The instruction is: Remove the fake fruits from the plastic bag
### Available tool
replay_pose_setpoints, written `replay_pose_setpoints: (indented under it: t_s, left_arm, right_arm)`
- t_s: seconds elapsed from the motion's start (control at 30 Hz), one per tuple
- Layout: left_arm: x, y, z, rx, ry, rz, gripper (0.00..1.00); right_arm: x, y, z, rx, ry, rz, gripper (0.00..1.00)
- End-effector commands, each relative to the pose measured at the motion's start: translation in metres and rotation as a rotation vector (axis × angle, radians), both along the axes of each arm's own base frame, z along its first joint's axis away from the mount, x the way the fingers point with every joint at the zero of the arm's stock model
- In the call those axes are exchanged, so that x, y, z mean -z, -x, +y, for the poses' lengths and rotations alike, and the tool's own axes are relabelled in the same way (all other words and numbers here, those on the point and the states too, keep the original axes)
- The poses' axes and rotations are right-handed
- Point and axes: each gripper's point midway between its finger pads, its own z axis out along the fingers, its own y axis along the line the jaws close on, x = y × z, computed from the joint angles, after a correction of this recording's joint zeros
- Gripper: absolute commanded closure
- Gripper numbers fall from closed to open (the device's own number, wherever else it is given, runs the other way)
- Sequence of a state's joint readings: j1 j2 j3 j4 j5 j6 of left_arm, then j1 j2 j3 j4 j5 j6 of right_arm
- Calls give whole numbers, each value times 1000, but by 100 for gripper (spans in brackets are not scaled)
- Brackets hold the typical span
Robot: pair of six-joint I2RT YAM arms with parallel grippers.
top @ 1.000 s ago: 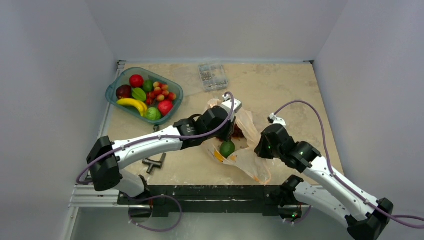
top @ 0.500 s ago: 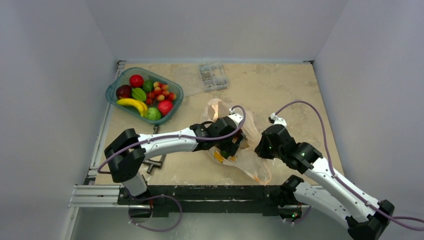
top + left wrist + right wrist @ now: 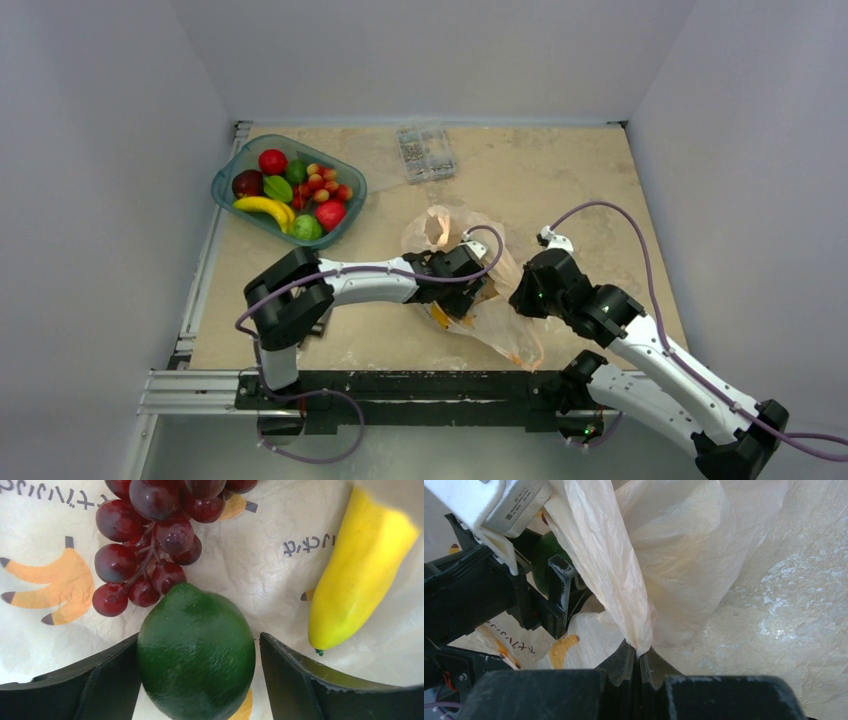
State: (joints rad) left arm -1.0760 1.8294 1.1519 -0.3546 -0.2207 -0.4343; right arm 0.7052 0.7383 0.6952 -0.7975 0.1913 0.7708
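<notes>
- Inside thin translucent pale-orange plastic bag, mid-table: glossy dark green lime; dark red grape cluster at 11 o'clock, cut off at top; yellow plastic banana at 2 o'clock, end cropped.
- From above, hidden under left arm and film.
- Left gripper spread either side of lime; contact unclear.
- Right gripper pressed together, pinching bag edge.
- Beige stone-look tabletop, pale grey walls.

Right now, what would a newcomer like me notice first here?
Inside the plastic bag, the open left hand straddles a glossy green lime, with dark red grapes beyond it and a yellow banana off to one side. The right hand pinches a fold of the bag.
</notes>
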Motion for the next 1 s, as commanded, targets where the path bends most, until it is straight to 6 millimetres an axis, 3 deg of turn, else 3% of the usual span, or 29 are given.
replay_pose_setpoints:
  t_s: [0.0, 0.13, 0.23, 0.43, 0.6, 0.97]
  left_arm:
    - [-16, -10, -22, 4, 53, -32, 25]
    - [-27, -10, -25, 13, 71, -43, 50]
    - [-39, -9, -23, 11, 85, -54, 76]
    - [-77, -4, -24, 27, 169, -80, 100]
    - [-122, 9, -30, 87, 314, -96, 100]
    - [-253, 58, -39, 372, 773, -210, 100]
  right_arm:
    - [-3, -3, 2, 8, -16, -21, 100]
    - [-4, -3, 2, 8, -18, -24, 100]
    - [-4, -3, 2, 7, -19, -24, 100]
    - [-3, -4, 2, 8, -16, -22, 100]
    - [-4, -4, 1, 13, -17, -27, 100]
    - [-4, -4, 1, 15, -17, -25, 100]
